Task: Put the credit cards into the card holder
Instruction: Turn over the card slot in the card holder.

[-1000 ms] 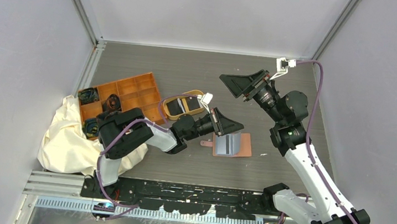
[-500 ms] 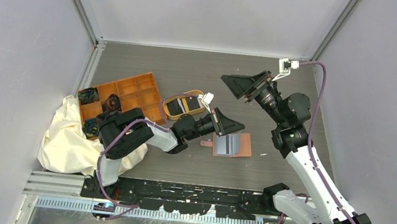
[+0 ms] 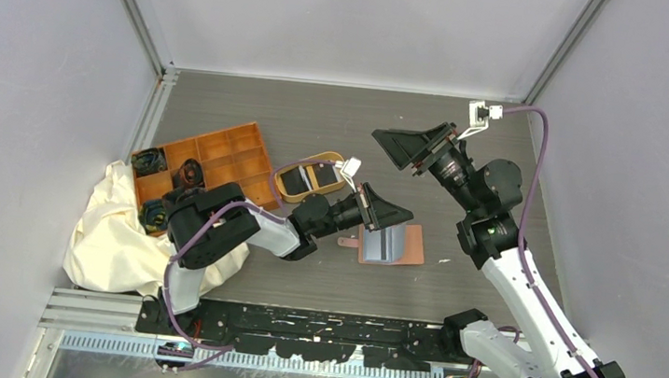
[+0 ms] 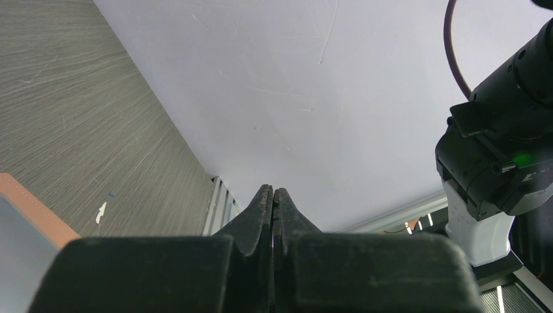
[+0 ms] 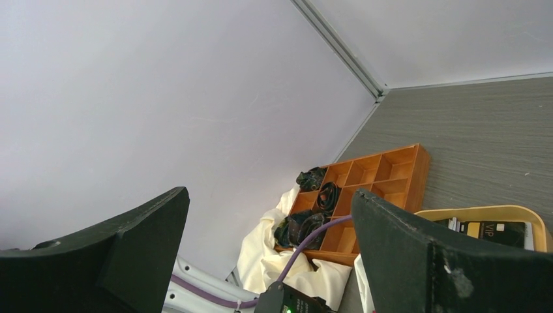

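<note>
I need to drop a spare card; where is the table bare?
Bare: the far strip behind the orange tray and oval tray; also the near strip in front of the wallet. Crowded: left side, with the cloth.

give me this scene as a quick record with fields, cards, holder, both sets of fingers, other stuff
credit cards: at least two, lying in the oval tray
card holder: lies open and flat on the table, inside facing up
left fingers: shut, nothing between them, close by the card holder's edge
right fingers: open, empty, raised above the table beyond the card holder
orange tray: left of the oval tray, dark items in some compartments
cloth: cream, bunched at the orange tray's near side
</note>
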`<state>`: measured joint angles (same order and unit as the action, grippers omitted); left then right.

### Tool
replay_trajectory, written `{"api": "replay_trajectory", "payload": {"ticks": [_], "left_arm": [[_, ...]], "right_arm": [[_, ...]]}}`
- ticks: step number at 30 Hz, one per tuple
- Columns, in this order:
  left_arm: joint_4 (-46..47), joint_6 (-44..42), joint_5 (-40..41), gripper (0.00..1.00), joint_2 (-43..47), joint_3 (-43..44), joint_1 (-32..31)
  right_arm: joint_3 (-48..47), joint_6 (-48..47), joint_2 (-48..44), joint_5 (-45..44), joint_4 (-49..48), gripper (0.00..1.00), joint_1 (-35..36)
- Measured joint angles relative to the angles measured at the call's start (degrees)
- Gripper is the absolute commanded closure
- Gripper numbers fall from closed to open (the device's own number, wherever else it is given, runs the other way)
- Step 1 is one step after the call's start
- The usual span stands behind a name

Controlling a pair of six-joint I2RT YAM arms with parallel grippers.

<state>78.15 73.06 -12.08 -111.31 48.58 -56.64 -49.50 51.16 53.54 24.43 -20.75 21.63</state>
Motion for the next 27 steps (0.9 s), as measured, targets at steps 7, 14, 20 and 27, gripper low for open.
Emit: {"api": "replay_trajectory", "payload": {"ticks": [7,14,20,27], "left_arm": [[0.02,0.04,-0.09,1.00,-0.07,0.09,-0.33],[0.04,0.24,-0.61,1.00,-0.76,0.92,-0.70],[0.04,0.28,-1.03,1.00,-0.94,0.92,-0.72],[0.07,0.52,-1.44,1.00,-1.95,1.68,-0.72]], "right_arm": [[1.73,-0.04,-2.27,-0.70,0.28,0.00,0.00],[1.73,-0.26,-4.46,-1.60,0.66,0.00,0.00],[2.12,-0.28,-4.59,-2.12,0.92,0.00,0.00],[2.86,-0.72,-5.49,-2.73,2.56,0.00,0.00]]}}
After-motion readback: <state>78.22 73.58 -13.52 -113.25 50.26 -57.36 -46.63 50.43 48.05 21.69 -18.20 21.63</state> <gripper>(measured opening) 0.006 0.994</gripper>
